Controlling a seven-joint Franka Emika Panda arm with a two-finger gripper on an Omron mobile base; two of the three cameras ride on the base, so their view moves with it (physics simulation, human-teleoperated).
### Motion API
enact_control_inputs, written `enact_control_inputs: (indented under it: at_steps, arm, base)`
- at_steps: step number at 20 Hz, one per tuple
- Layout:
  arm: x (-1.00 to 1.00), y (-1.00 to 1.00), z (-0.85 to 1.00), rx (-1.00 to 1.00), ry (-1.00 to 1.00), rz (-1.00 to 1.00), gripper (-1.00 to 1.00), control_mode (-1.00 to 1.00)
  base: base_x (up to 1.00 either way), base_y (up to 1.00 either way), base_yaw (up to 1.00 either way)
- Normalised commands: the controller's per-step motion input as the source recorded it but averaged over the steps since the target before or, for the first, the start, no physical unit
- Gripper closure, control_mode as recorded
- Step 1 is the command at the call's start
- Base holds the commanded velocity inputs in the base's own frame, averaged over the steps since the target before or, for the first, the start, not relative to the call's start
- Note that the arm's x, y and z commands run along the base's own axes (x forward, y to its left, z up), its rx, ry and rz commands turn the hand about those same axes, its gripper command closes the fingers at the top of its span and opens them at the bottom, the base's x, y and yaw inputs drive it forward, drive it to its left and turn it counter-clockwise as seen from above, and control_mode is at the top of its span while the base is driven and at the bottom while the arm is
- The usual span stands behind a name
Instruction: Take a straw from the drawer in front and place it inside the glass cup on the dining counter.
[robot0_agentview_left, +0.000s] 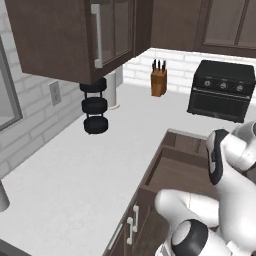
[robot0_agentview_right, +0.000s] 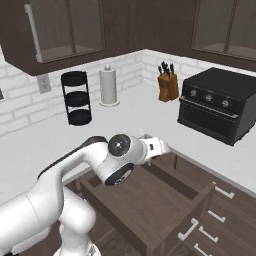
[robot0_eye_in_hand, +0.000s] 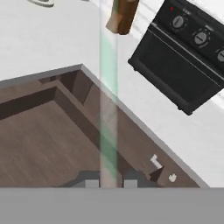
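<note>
Left base view, left to right: white worktop (robot0_agentview_left: 75, 170) along the pale brick wall, black three-tier round rack (robot0_agentview_left: 94, 107) at the far left under the dark-brown wall cabinet (robot0_agentview_left: 75, 35). Then a brown wooden knife block (robot0_agentview_left: 158, 80) and a black countertop oven with knobs (robot0_agentview_left: 221, 91) at the far right. Near right: shallow dark-brown wooden drawer (robot0_agentview_left: 175, 170), pulled out, with the white arm over it.

Right base view: same rack (robot0_agentview_right: 76, 98), white paper-towel roll (robot0_agentview_right: 109, 86), knife block (robot0_agentview_right: 168, 82), oven (robot0_agentview_right: 217, 104). The open drawer (robot0_agentview_right: 150, 200) sits near centre, its inside floor bare where it shows. The gripper (robot0_agentview_right: 161, 148) sits above the drawer's far edge.

Hand view: the dark fingertips (robot0_eye_in_hand: 89, 180) are pinched shut on the thin pale whitish-green translucent straw (robot0_eye_in_hand: 108, 109). Its long axis runs straight away from the gripper (robot0_eye_in_hand: 109, 181), rising from between the tips to the top edge of the view. It passes over the drawer (robot0_eye_in_hand: 48, 140) interior, its far wall and the worktop beyond, toward the knife block (robot0_eye_in_hand: 122, 15).
</note>
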Motion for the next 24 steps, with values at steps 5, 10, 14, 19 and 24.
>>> enact_control_inputs:
  at_steps: [5,10,14,19,24]
  arm:
    - [-0.26,0.0,0.89,-0.39,0.0,0.2,1.0,-1.0]
    - [-0.41,0.0,0.85,-0.45,0.0,0.28,1.0,-1.0]
    - [-0.37,0.06,0.84,-0.46,0.0,0.32,1.0,-1.0]
    - [-0.34,0.09,0.68,-0.51,-0.01,0.31,1.0,-1.0]
    - [-0.27,0.19,0.39,-0.67,-0.06,0.31,1.0,-1.0]
  base:
    - [0.0,0.0,0.0]
    - [0.0,0.0,0.0]
    - [0.0,0.0,0.0]
    - [0.0,0.0,0.0]
    - [0.0,0.0,0.0]
